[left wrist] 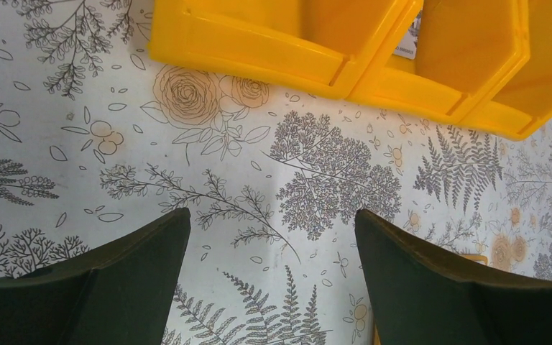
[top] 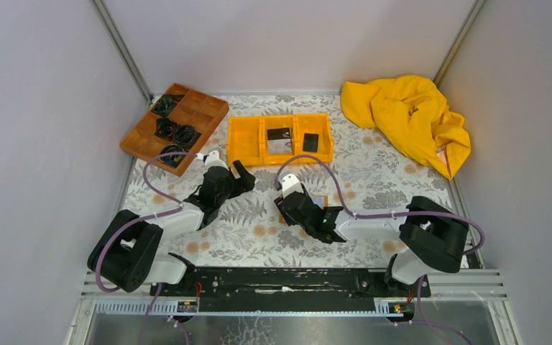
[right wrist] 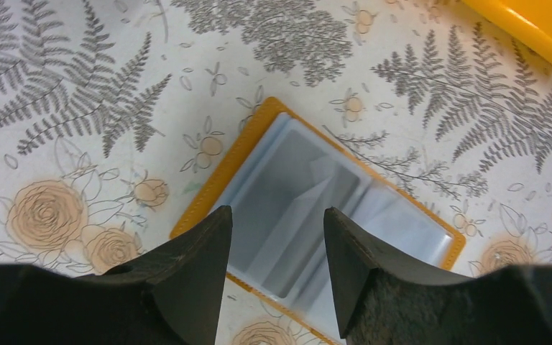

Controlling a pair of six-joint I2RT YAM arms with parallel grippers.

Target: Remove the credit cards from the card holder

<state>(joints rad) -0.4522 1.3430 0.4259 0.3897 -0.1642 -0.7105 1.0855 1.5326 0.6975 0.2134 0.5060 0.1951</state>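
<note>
Orange-tan rim, grey-blue see-through pockets: that's the small flat folding card holder (right wrist: 309, 165). It lies opened flat on the fern-and-rose printed counter (right wrist: 65, 93), pretty much centre of the right wrist view. The right gripper (right wrist: 277, 215) hangs over its lower-left half, jaws apart, nothing clamped between them. Whether the fingertips actually touch the pockets, I honestly can't tell. Can't tell if a card sits in those pockets either, it's all a bit blurry. In the top view the holder is mostly hidden under that gripper, just below the middle of the frame.

The left gripper (left wrist: 272, 215) has its jaws spread wide over bare print, holding nothing. It sits just below the yellow-orange plastic three-compartment bin (top: 244, 140).

In the top view, a thin flat black credit card (top: 310, 141) lies in the bin's right-hand compartment. The middle compartment holds another dark rectangle (top: 279, 133) with a pale patch below it.

Upper left of the top view there's a brown wooden divided tray (top: 208, 108) with dark tangled bits in a few cells. Upper right, a crumpled yellow cloth (top: 410, 118).
</note>
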